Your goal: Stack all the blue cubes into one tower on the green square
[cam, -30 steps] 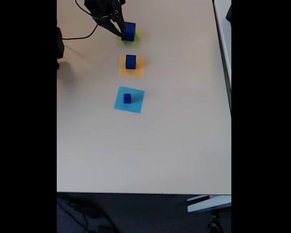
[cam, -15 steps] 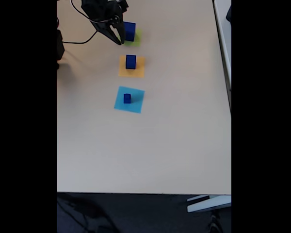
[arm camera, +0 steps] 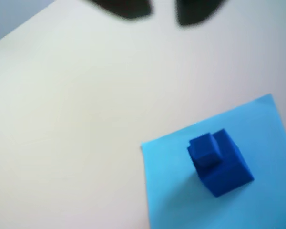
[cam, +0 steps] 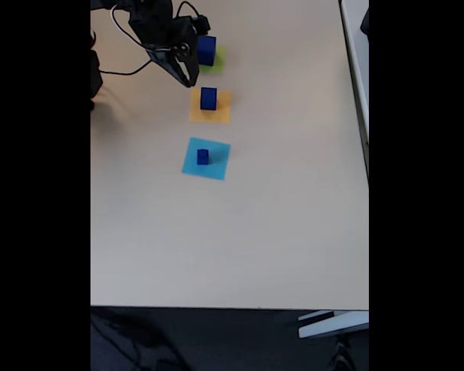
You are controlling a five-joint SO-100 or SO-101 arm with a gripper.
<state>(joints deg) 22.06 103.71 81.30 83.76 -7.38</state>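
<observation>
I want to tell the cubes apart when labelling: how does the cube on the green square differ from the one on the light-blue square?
In the fixed view, the cube on the green square looks clearly bigger than the cube on the light-blue square. The first sits at the far end of the row, right beside the gripper; the second sits at the near end, well away from it. The wrist view hints at a smaller block atop the light-blue one. Both are dark navy, each resting on a coloured sheet.

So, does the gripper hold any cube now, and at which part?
Nothing is held. The gripper hangs empty beside the largest blue cube on the green square, apart from it.
</observation>
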